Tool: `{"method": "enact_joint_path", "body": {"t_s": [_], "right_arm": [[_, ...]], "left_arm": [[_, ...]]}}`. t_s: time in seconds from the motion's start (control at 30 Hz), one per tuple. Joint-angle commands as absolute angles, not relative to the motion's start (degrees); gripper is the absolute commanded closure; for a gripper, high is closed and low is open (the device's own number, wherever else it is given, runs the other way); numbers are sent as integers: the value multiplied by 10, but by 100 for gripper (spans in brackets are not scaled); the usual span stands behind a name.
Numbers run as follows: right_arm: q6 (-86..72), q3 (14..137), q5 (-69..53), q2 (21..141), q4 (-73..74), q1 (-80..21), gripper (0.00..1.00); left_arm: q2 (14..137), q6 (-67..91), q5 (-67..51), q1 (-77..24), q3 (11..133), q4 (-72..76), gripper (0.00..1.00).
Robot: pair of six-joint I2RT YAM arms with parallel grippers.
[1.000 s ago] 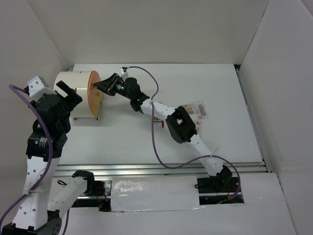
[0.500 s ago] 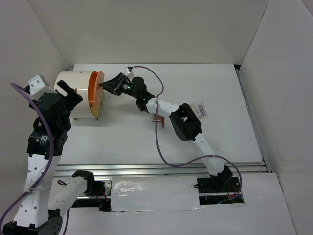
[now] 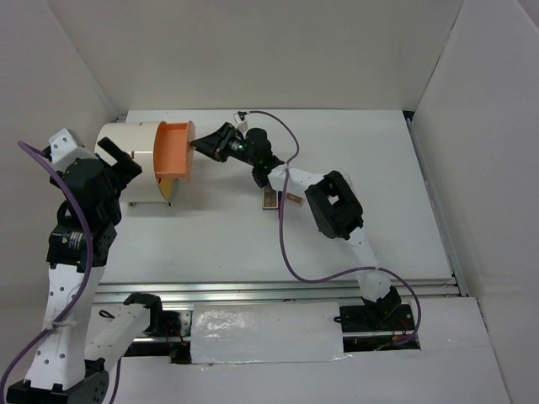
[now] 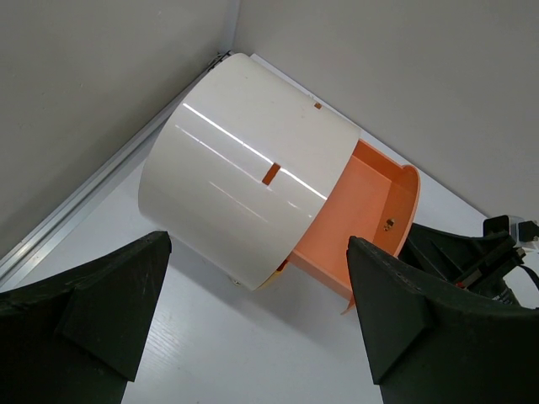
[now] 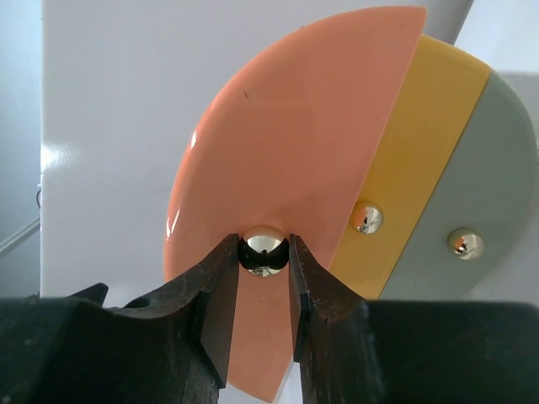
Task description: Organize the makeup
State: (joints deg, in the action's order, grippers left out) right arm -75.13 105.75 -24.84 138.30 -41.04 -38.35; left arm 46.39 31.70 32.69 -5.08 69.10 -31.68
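Nearest me, the palette [image 3: 269, 199] lies flat on the counter [image 3: 379, 168], tucked just beside my right forearm [image 3: 296, 183], with a pinkish scrap next to it. It is too small to read which way its long side runs. That is all the makeup I can make out; anything else is hidden by the arm.

Further out and to the left, my right fingers [image 5: 221, 303] are pinched narrow on the shiny knob [image 5: 264, 251], one pad each side. The orange drawer [image 3: 174, 150] stands part-way out of the white cylinder [image 4: 244, 194], sliding along a left-right line, its tray open on top.

So the palette sits behind this hand, back toward me and to the right. My right arm is plainly the closer one.

My left fingers [image 4: 101, 311] gape fully wide, holding nothing, by the cylinder's closed end, and the drawer lies between them and the palette.
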Motion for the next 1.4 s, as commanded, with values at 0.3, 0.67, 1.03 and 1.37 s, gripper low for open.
{"method": "enact_joint_path", "body": {"t_s": [0.3, 0.67, 1.03, 1.37], "right_arm": [[-731, 1027, -266, 1318, -435, -371, 17], [-730, 801, -266, 1167, -533, -311, 0], [-401, 636, -8, 753, 53, -272, 0], [-287, 570, 150, 531, 276, -244, 0]], "left_arm": [[463, 318, 316, -42, 687, -287, 0], [461, 317, 301, -41, 692, -289, 1], [467, 311, 298, -42, 706, -301, 1], [425, 299, 294, -42, 642, -340, 1]]}}
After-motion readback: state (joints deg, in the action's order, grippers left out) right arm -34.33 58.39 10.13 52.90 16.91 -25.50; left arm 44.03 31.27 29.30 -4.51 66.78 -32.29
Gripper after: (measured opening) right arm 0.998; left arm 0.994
